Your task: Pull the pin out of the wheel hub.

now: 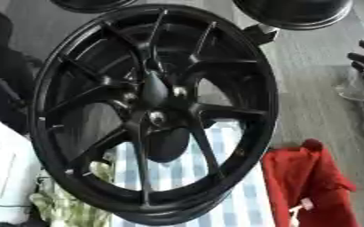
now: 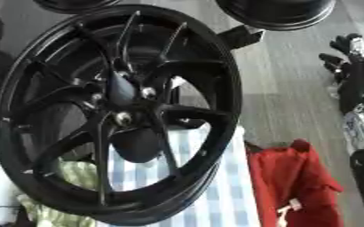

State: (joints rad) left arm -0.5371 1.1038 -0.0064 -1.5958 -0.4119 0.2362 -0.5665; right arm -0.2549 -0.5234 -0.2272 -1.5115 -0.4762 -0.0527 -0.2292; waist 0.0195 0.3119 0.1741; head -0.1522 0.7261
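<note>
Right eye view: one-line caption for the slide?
Black spoked wheel fills the frame, right hand off to its side, red cloth below.

Grey plank floor (image 1: 317, 88), red cloth (image 1: 306, 181)
</note>
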